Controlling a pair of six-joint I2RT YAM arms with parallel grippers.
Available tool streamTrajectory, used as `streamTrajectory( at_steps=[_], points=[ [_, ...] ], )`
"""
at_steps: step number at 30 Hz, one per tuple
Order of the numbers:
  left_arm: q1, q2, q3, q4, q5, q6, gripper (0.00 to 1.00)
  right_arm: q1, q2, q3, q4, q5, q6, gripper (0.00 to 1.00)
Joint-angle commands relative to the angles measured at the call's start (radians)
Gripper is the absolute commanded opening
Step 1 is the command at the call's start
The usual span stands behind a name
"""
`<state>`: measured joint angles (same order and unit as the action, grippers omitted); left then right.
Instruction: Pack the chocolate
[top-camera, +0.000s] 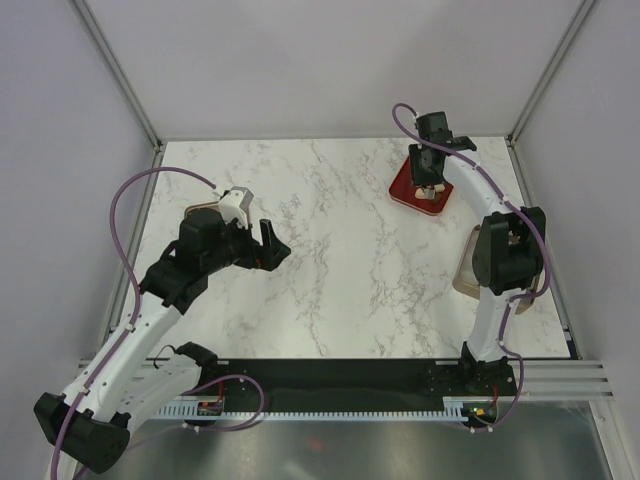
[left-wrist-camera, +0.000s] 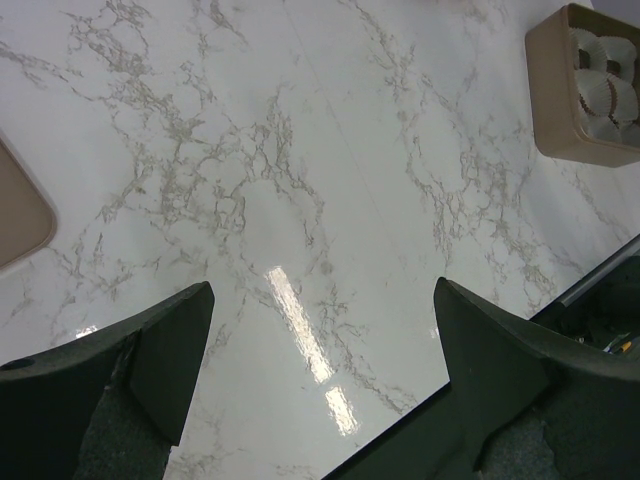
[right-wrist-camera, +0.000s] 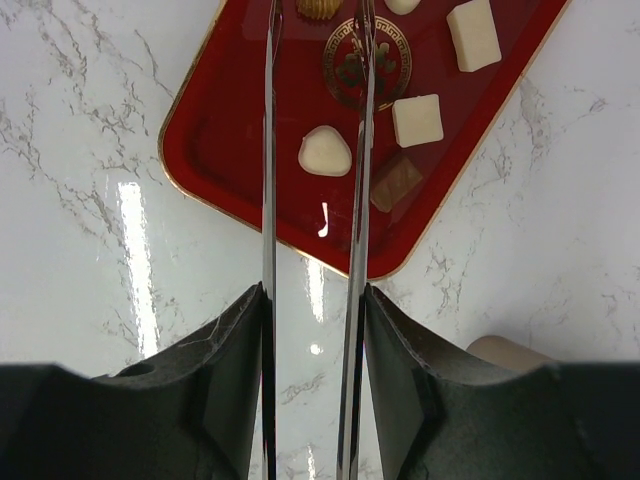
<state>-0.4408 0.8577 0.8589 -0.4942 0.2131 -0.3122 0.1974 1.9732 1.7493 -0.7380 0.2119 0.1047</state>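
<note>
Right gripper (right-wrist-camera: 315, 295) jaws clamp tweezers (right-wrist-camera: 357, 150), whose tips are cut off at the frame edge, over the chocolate (right-wrist-camera: 325, 152) lying on the red tray (right-wrist-camera: 230, 160). Left gripper (left-wrist-camera: 322, 290) jaws stand wide, holding nothing, above the marble table (left-wrist-camera: 300, 150). Grey walls (top-camera: 300, 60) enclose it.

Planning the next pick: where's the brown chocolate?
Right wrist view: brown chocolate lies on the red tray near its rim, right of the tongs, below a square white piece.

The left arm (top-camera: 140, 325) is bending low, the left tool (top-camera: 272, 243) hanging with jaws spread wide, gripping nothing. The right arm (top-camera: 478, 190) is stretching forward, the right tool (right-wrist-camera: 315, 300) pointing down and pinching metal tongs (right-wrist-camera: 268, 200) jutting ahead of it.
</note>
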Motion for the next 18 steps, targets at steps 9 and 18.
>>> streamTrajectory(
  at_steps=[9,18],
  points=[
    [-0.004,0.000,0.012,0.023,-0.015,0.025,0.99,0.005,0.052,0.036,0.068,0.017,-0.030,0.50],
    [-0.004,0.000,0.014,0.022,-0.020,0.025,0.99,0.005,0.079,0.058,0.069,0.030,-0.022,0.47]
  ],
)
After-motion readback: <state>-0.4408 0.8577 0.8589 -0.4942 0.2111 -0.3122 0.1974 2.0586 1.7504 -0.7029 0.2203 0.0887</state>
